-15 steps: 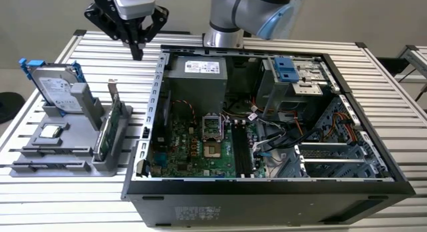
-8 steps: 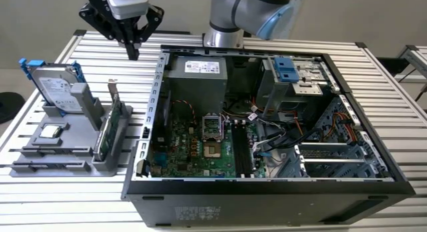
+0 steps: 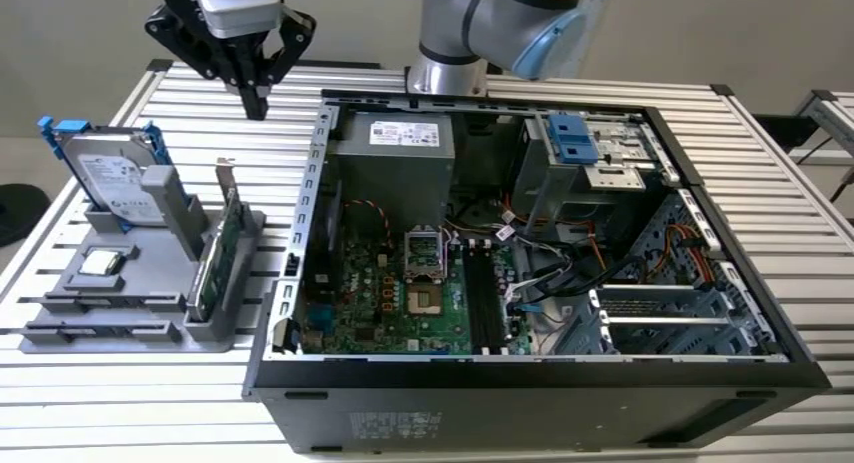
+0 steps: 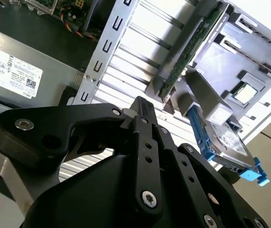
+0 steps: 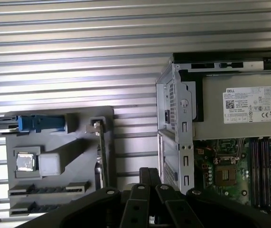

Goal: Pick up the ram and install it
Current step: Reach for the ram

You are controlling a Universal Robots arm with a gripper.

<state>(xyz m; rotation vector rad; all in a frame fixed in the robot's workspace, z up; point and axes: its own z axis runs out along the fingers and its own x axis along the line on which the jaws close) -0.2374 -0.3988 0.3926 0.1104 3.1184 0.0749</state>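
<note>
Closed on nothing, the gripper (image 5: 149, 172) hangs over the bench (image 5: 78, 57) near the grey holder (image 5: 73, 156), apart from the ram (image 5: 50, 189), which I take to be the dark strip standing on edge in one holder slot. Such a stick should be light, stiff and thin, with fragile chips, so pinching its flat faces near the middle looks the safest hold

Blk jaws, blk case (image 3: 534, 413), grn card (image 3: 214, 263), blue drive rails (image 3: 54, 138).
</note>
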